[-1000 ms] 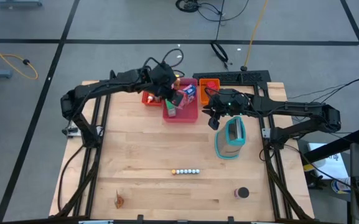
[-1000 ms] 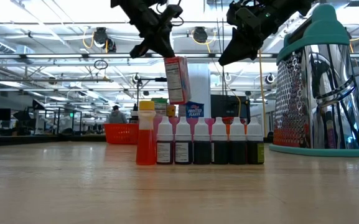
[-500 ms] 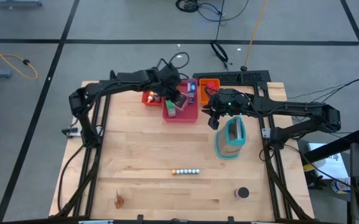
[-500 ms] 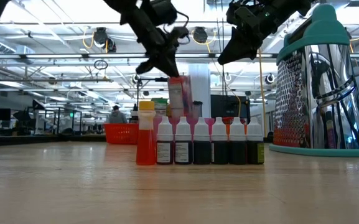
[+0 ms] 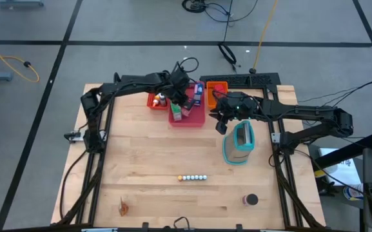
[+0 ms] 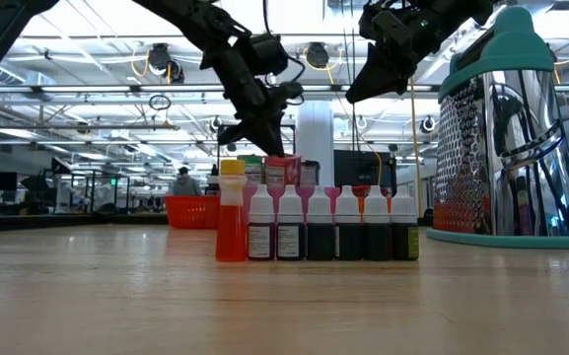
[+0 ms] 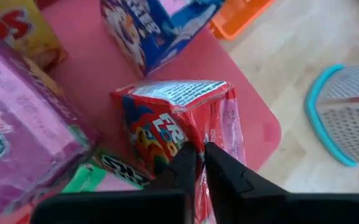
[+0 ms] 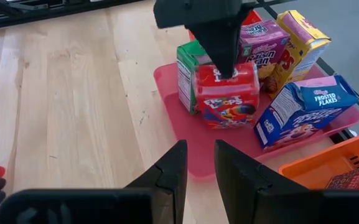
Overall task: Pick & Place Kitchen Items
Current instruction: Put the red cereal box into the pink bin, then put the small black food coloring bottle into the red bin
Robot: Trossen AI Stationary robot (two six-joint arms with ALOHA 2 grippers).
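Grey taped floor runs all round the wooden worktop (image 5: pixel 160 154), and at its far edge a pink tray (image 8: pixel 229 152) carries the cereal boxes. Standing upright in that tray, near its middle, is a red cereal box (image 8: pixel 226 94), glossy with a cartoon bird and bright lettering, a green box (image 8: pixel 186 73) just beside it and a blue box (image 8: pixel 303 112) a little apart toward the orange tray (image 8: pixel 328 167). Straight above it the left fingers (image 7: pixel 199 163) come down onto its top edge, pinched nearly shut on the thin top flap; I'd judge the box is being set down and release comes next, so the fingers need to part and lift straight up. Over the worktop beside the tray, the right fingers (image 8: pixel 199 163) wait, narrow and empty, close to the teal-rimmed grater (image 5: pixel 238 143).
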